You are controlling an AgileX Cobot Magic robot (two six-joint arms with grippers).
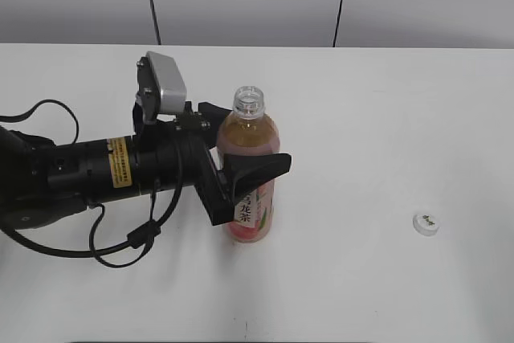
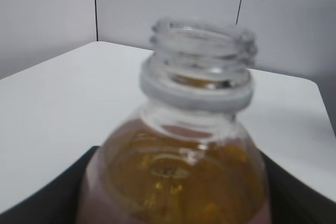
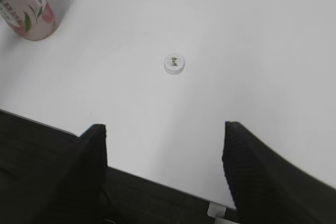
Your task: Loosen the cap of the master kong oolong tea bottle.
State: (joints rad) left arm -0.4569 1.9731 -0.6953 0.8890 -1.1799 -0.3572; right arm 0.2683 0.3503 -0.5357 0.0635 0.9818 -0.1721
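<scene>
White cap [image 1: 426, 223] is seen at 3 o'clock, well apart from the uncapped bottle [image 1: 250, 168], which is clamped by the left gripper [image 1: 241, 178]; the right gripper [image 3: 165, 145] is spread wide, empty

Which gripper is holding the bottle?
The left gripper, jaws clamped around the bottle. The right gripper is open above bare table, nearer the cap.

bottle [image 1: 250, 170]: label partly hidden by left gripper [image 1: 241, 174] | bottle neck blurred, base cut off in left wrist view | cap [image 3: 174, 63] logo too small
</scene>
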